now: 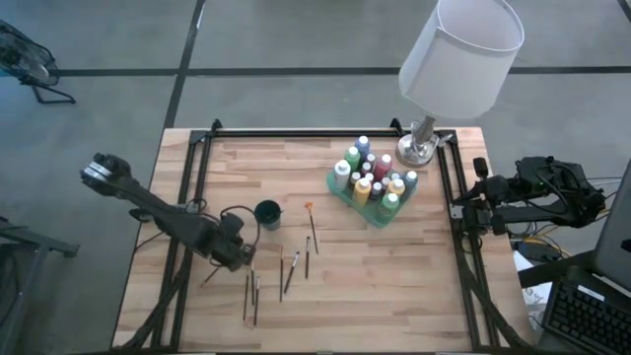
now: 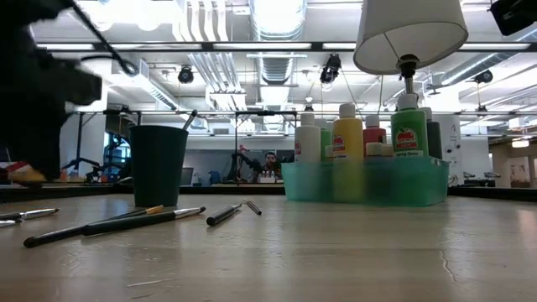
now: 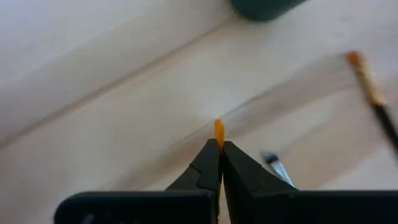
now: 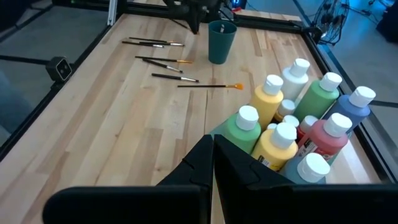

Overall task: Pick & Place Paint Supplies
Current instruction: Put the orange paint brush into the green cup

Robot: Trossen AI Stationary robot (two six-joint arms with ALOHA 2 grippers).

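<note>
My left gripper (image 1: 243, 260) is low over the table's near left part, in front of the small dark green cup (image 1: 266, 214), and is shut on a thin brush with orange bristles (image 3: 218, 129). Several more brushes (image 1: 292, 271) lie flat on the wood beside it; they also show in the low view (image 2: 143, 220). Many white-capped paint bottles (image 1: 371, 176) stand upright in the translucent green tray (image 2: 369, 189) at the far right. My right gripper (image 4: 212, 143) is shut and empty at the table's right edge (image 1: 471, 204). My left gripper pinches the brush between its two fingers just behind the orange bristle end (image 3: 218, 138), which sticks out past the fingertips. The brush lies across the fingers. Its handle (image 1: 209, 279) sticks out behind the gripper toward the table's near left.
A lamp with a white shade (image 1: 458, 54) stands on its metal base (image 1: 419, 148) at the far right, just behind the tray. Black rails (image 1: 187, 197) run along the table's left, right and far sides. One orange-tipped brush (image 1: 312, 225) lies between cup and tray.
</note>
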